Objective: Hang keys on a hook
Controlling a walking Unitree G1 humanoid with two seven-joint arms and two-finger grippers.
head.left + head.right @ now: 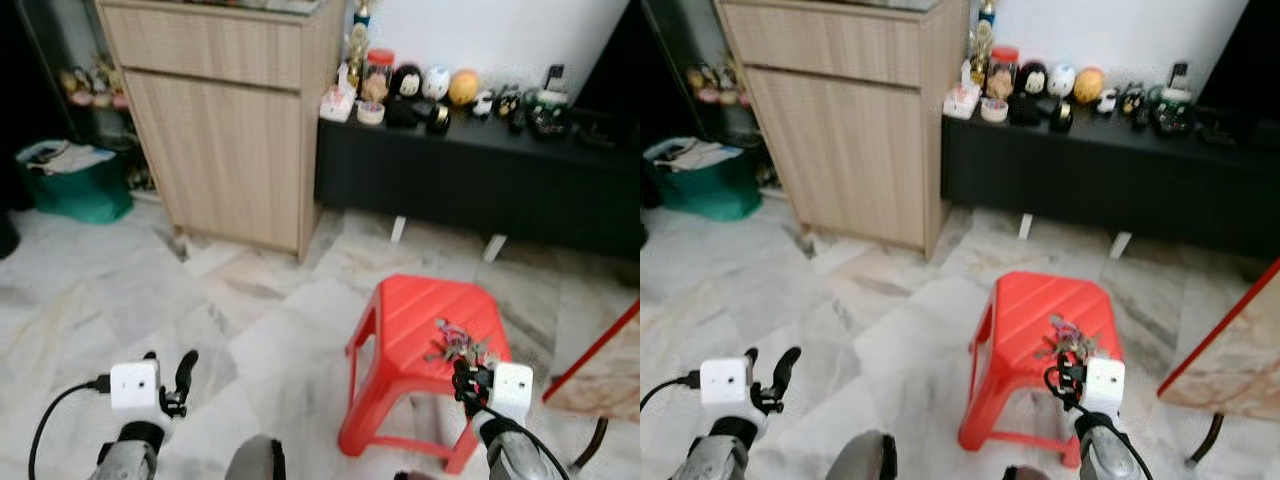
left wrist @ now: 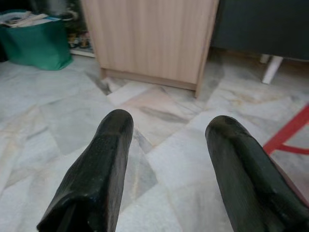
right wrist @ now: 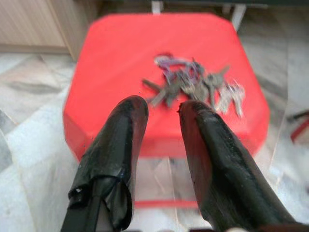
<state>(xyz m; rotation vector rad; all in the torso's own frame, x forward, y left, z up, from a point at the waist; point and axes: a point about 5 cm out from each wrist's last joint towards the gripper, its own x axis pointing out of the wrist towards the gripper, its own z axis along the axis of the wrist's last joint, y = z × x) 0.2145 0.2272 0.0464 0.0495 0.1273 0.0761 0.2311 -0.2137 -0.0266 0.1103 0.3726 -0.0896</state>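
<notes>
A bunch of keys (image 1: 455,345) with a purple ring lies on top of a red plastic stool (image 1: 405,320) on the marble floor. My right gripper (image 1: 465,378) hovers low over the stool top at its near edge. In the right wrist view its fingertips (image 3: 137,108) stand a narrow gap apart, open, with nothing between them, and the keys (image 3: 193,84) lie just beyond. My left gripper (image 1: 168,365) hangs low over bare floor on the left, wide open and empty, as the left wrist view's fingers (image 2: 113,140) show.
A light wooden cabinet (image 1: 230,120) stands at the back left, with a green bin (image 1: 75,180) beside it. A black low bench (image 1: 470,175) carrying several figurines runs along the back wall. A red-edged marble tabletop (image 1: 600,370) juts in at the right.
</notes>
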